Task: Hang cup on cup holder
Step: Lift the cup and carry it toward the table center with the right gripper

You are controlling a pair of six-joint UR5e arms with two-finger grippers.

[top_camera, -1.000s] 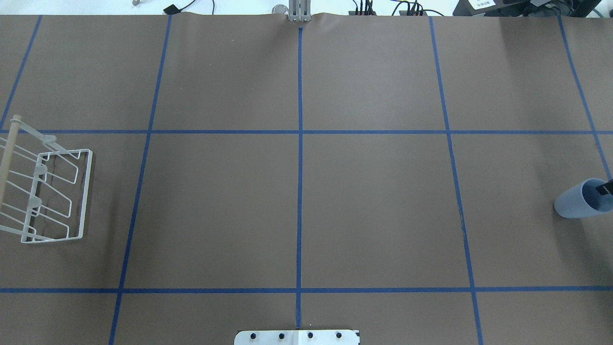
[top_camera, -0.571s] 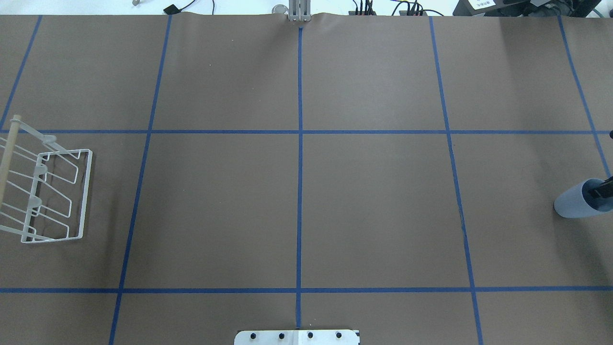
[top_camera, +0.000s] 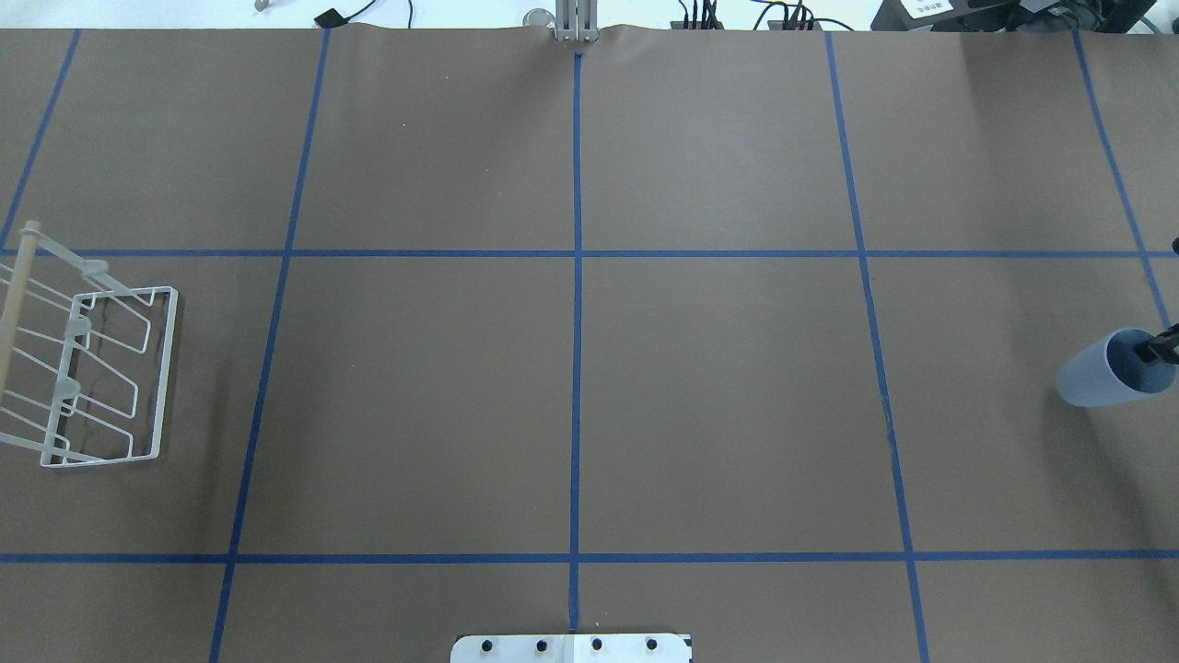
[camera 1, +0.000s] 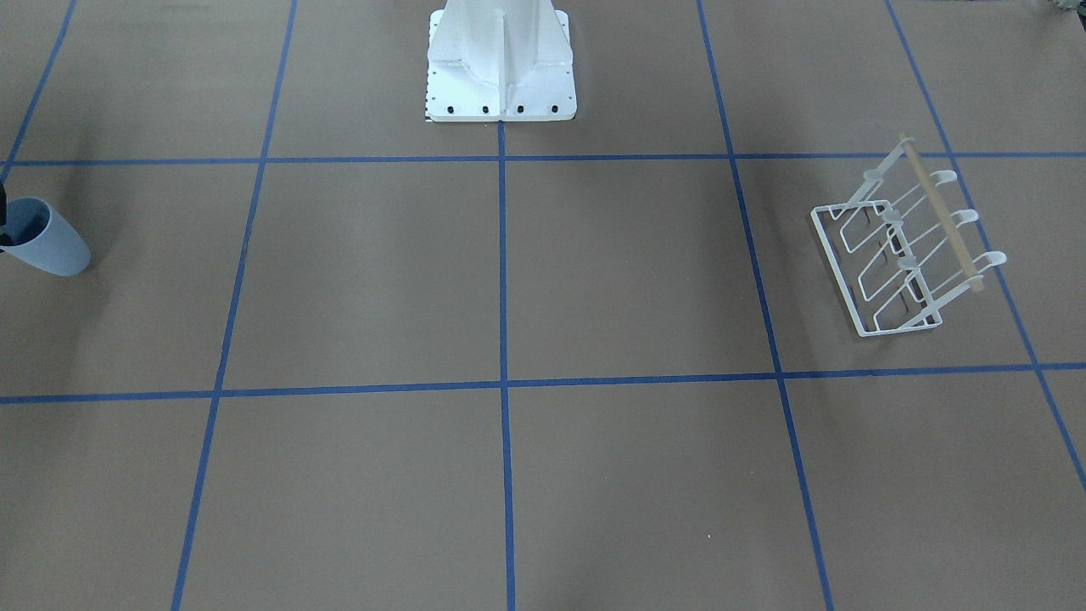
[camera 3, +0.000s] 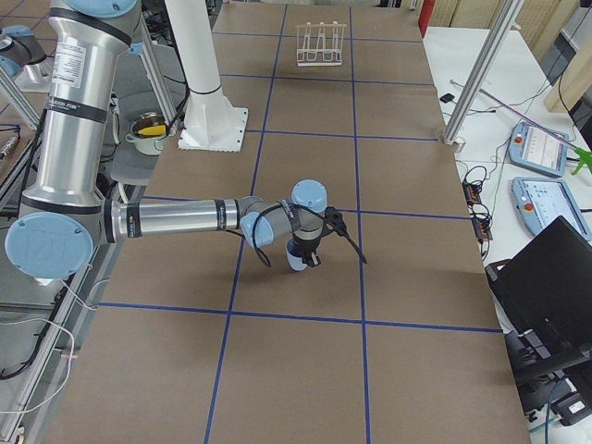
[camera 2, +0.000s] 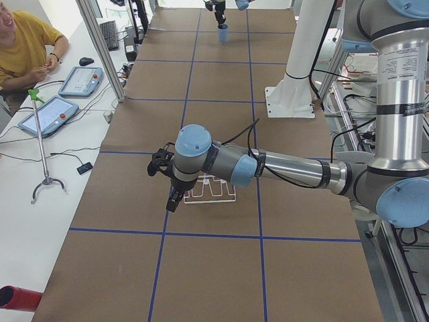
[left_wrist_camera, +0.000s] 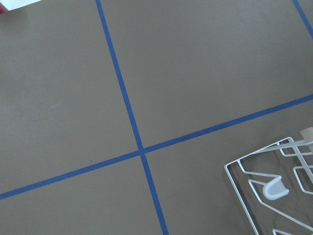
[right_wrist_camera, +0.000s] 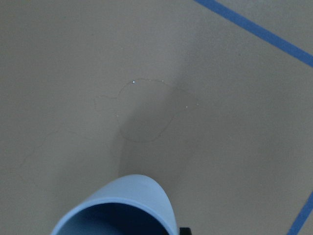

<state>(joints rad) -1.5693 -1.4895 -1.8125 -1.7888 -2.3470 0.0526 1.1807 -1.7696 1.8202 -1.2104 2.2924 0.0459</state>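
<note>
while matte brown, table point(top_camera: 718, 387) beneath cup point(top_camera: 1087, 382)

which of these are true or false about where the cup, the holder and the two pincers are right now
1. The cup hangs on the wire cup holder. False: it is far from it, held by the right pincer.
2. The right pincer has one finger inside the cup's mouth. True.
3. Every prong of the wire cup holder is bare. True.
4. The left pincer hangs by the cup. False: it is next to the wire cup holder.
</note>
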